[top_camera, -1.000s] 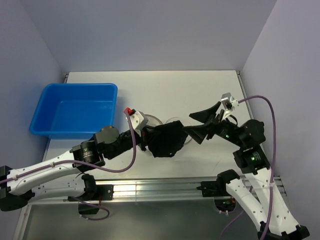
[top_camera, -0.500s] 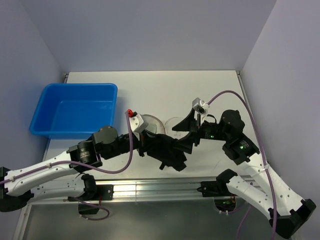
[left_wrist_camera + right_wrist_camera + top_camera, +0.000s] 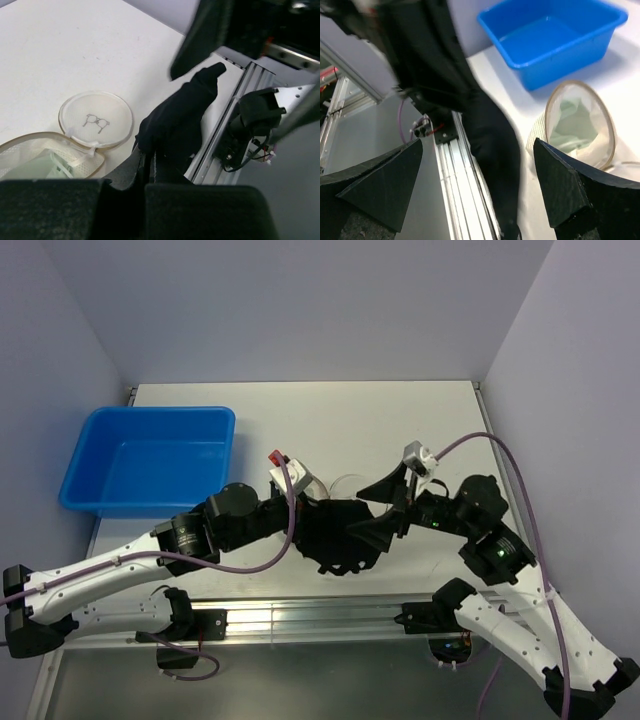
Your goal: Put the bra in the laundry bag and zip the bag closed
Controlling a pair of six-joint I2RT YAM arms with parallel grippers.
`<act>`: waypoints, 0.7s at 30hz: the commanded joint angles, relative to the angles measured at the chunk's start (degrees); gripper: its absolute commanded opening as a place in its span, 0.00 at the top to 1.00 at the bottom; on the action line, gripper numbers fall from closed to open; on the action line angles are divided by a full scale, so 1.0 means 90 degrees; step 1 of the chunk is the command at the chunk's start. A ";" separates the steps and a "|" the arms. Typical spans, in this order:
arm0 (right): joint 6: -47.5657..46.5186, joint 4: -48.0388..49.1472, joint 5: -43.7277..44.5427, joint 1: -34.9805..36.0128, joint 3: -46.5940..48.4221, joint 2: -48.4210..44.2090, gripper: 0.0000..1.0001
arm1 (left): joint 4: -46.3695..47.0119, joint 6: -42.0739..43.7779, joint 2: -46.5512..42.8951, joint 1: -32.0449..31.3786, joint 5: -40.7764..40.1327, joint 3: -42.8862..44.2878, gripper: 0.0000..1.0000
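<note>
Left claw (image 3: 145, 176) is pressed together on a black cloth (image 3: 335, 540), as far as I can judge from its wrist camera, where the fabric comes out from between the dark fingers. My right claw (image 3: 478, 146) is spread wide, one finger on each side of that hanging cloth, gripping nothing. By size: the white table (image 3: 400, 420) fills the middle of the overhead view. A blue tub (image 3: 150, 460) sits at its left, well apart from the work. The black cloth hangs between the two arms near the front edge. Close by lies the laundry bag (image 3: 546, 112), round, mesh and tan-rimmed, with its mouth open and its round lid (image 3: 95, 120) flipped flat on the table beside it. The bra (image 3: 572, 125) is the black cloth; something else, pale and crumpled, is inside the bag. I cannot make out the zip pull, and I judge the zipping not yet begun. The risk is the cloth: it hangs between my right claw and the bag, so closing now would catch black fabric, not the lid. Lowered carelessly, it could drape over the open mouth, hide the zip, or drag the light bag.
</note>
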 commanded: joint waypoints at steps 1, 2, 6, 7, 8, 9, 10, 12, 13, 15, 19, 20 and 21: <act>0.0088 0.0302 -0.0076 0.0055 0.0292 -0.0152 0.01 | 0.0329 -0.0159 -0.0088 0.0198 0.0121 0.0098 1.00; 0.0079 0.0303 -0.0156 0.0074 0.0233 -0.0093 0.01 | 0.0398 -0.0197 -0.0097 0.0266 0.0199 0.0068 1.00; -0.0038 -0.0117 0.0399 0.0084 0.0136 0.0375 0.02 | 0.0477 -0.0169 -0.0019 0.0325 0.0551 0.0146 1.00; -0.0029 -0.0098 0.0477 0.0094 0.0106 0.0560 0.03 | 0.0467 -0.0159 -0.0029 0.0325 0.0590 0.0156 1.00; -0.0029 -0.0098 0.0507 0.0104 0.0096 0.0649 0.04 | 0.0564 -0.0149 -0.0048 0.0335 0.0649 0.0127 1.00; -0.0038 -0.0107 0.0565 0.0133 0.0096 0.0708 0.04 | 0.0642 -0.0149 -0.0077 0.0335 0.0775 0.0088 1.00; -0.0048 -0.0108 0.0634 0.0162 0.0106 0.0728 0.05 | 0.0691 -0.0149 -0.0136 0.0345 0.0834 0.0030 1.00; -0.0087 0.0106 0.0644 0.0191 0.0028 0.0621 0.05 | 0.0585 -0.0130 -0.0136 0.0355 0.0835 0.0068 1.00; -0.0087 0.0194 0.0596 0.0192 -0.0001 0.0601 0.05 | 0.0536 -0.0130 -0.0146 0.0355 0.0787 0.0078 1.00; -0.0087 0.0234 0.0421 0.0192 -0.0021 0.0669 0.06 | 0.0632 -0.0159 -0.0185 0.0364 0.0786 0.0000 1.00; -0.0097 0.0409 0.0089 0.0221 -0.0138 0.0738 0.31 | 0.0653 -0.0179 -0.0137 0.0423 0.0981 0.0038 1.00; 0.0019 0.0545 -0.0067 0.0221 -0.0264 0.0738 0.43 | 0.0643 -0.0178 -0.0127 0.0423 0.0933 0.0039 1.00; 0.0097 0.0759 -0.0311 0.0221 -0.0304 0.0757 0.45 | 0.0710 -0.0198 -0.0136 0.0423 0.0904 0.0029 1.00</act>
